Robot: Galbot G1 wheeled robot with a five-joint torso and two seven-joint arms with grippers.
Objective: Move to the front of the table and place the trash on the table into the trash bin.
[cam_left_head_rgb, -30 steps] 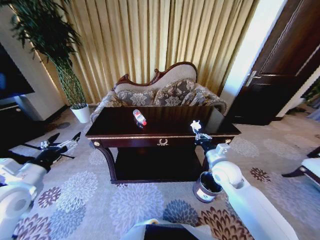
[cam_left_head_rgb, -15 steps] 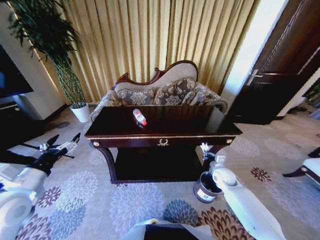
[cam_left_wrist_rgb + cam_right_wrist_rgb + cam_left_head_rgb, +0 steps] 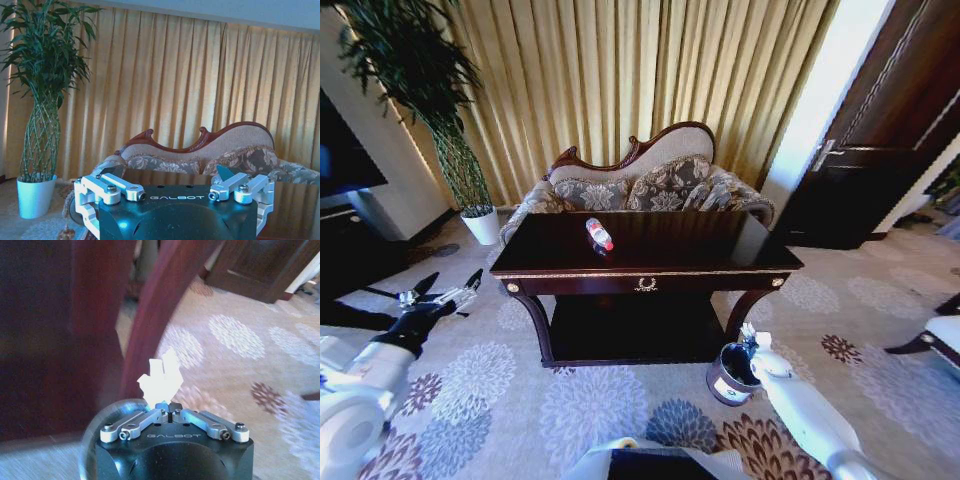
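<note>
One table [image 3: 650,262] carries one bottle [image 3: 599,235], near its left rear edge. One paper wad [image 3: 160,378] sits in the right gripper [image 3: 167,405]. One bin [image 3: 729,373] stands by the table's right front leg. There are two grippers, one sofa [image 3: 650,185] and one plant pot [image 3: 481,226].

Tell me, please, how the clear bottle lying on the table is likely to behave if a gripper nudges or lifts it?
The bottle lies on its side on the glossy table, so a nudge would probably set it rolling or sliding. It looks like thin clear plastic, likely light, and may dent under a firm squeeze. Its smooth round body could slip unless gripped across the middle.
</note>
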